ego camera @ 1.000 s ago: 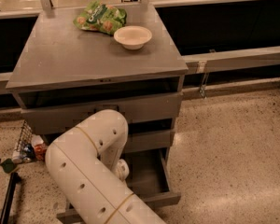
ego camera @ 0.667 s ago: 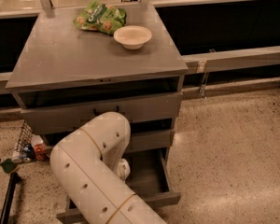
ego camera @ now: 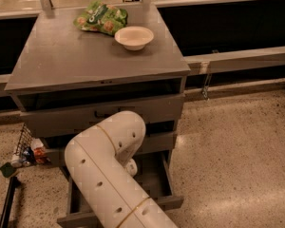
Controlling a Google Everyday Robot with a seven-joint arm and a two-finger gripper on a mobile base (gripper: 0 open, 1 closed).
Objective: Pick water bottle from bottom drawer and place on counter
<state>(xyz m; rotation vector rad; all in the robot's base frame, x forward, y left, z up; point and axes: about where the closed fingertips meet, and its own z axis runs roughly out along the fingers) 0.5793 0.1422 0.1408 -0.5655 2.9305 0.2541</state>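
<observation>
Reaching into the open bottom drawer (ego camera: 173, 202), my tool (ego camera: 131, 167) sits low behind my white arm (ego camera: 107, 151). Whether its fingers are apart or together, I cannot tell. The water bottle is hidden from me. A bowl (ego camera: 134, 37) rests on the desk (ego camera: 61, 63).

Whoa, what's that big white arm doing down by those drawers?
A robot's arm reaches into the open bottom drawer. Its gripper is hidden behind the arm, down in that drawer, and no water bottle shows. On the counter sit a bowl and a green snack bag.
</observation>
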